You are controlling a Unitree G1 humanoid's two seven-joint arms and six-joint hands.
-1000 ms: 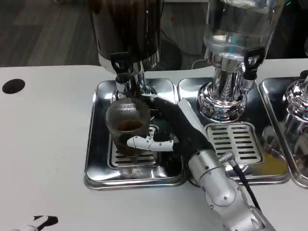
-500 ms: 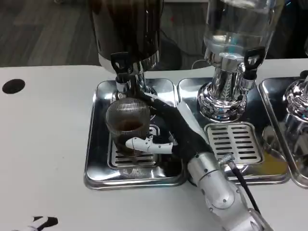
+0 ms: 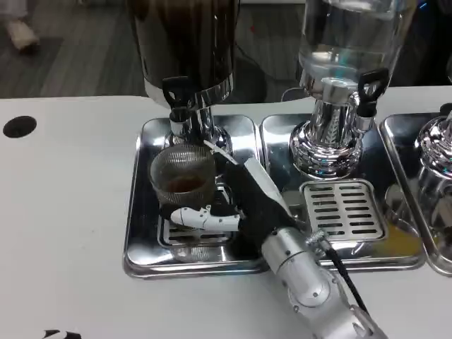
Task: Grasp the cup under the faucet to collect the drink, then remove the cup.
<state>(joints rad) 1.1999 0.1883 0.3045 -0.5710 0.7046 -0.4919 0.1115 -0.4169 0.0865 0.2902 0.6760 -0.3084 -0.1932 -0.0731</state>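
A ribbed clear cup (image 3: pixel 182 181) with a little brown drink in its bottom stands on the left metal drip tray (image 3: pixel 141 233), just in front of the black-handled faucet (image 3: pixel 176 95) of the dark drink dispenser (image 3: pixel 187 42). My right hand (image 3: pixel 236 198) wraps around the cup from the right, a white finger crossing its front and the others behind it. My right forearm (image 3: pixel 311 282) runs down to the lower right. A black and white bit of my left hand (image 3: pixel 51 334) peeks in at the bottom left edge; its fingers are hidden.
A second dispenser (image 3: pixel 346 42) with clear liquid stands on the middle drip tray (image 3: pixel 344 208), close to the right of my arm. A third tray and chrome base (image 3: pixel 434 152) sit at the far right. A black hole (image 3: pixel 19 126) marks the white table's left.
My right hand and the cup have shifted a little left. The left hand has sunk almost out of the bottom edge.
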